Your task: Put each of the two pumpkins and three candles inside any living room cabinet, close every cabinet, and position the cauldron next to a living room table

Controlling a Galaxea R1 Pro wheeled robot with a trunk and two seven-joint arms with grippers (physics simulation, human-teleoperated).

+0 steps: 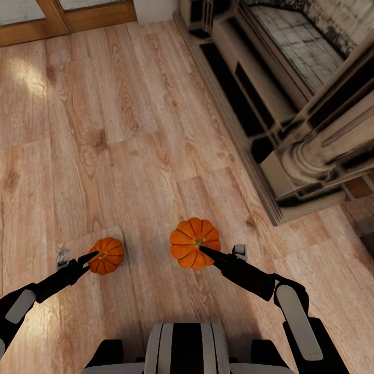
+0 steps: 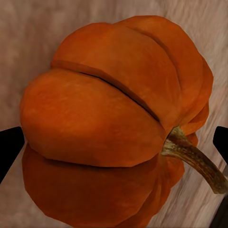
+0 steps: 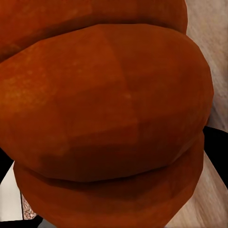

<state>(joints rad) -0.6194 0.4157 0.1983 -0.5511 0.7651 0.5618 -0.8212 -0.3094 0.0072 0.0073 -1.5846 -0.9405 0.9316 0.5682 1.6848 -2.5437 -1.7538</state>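
- Left gripper (image 1: 89,258) at lower left of the head frame, black fingers (image 1: 85,256) closed around the smaller pumpkin (image 1: 106,255); dark finger edges flank the fruit on both sides in the left wrist view.
- Same pumpkin (image 2: 109,123) up close in the left wrist view: ribbed orange skin, curved tan-green stem (image 2: 194,159) pointing off to one side.
- Right gripper (image 1: 205,253) at lower centre-right of the head frame, fingers clamped on the larger pumpkin (image 1: 195,243), tips reaching its stem area.
- Larger pumpkin (image 3: 104,104) pressed near the lens in the right wrist view, black finger parts at both edges.
- Wooden plank floor (image 1: 114,130) beneath both pumpkins.
- Fireplace surround (image 1: 291,130) with column base at upper right of the head frame, well apart from the pumpkins.
- Robot trunk (image 1: 184,348) at bottom centre.
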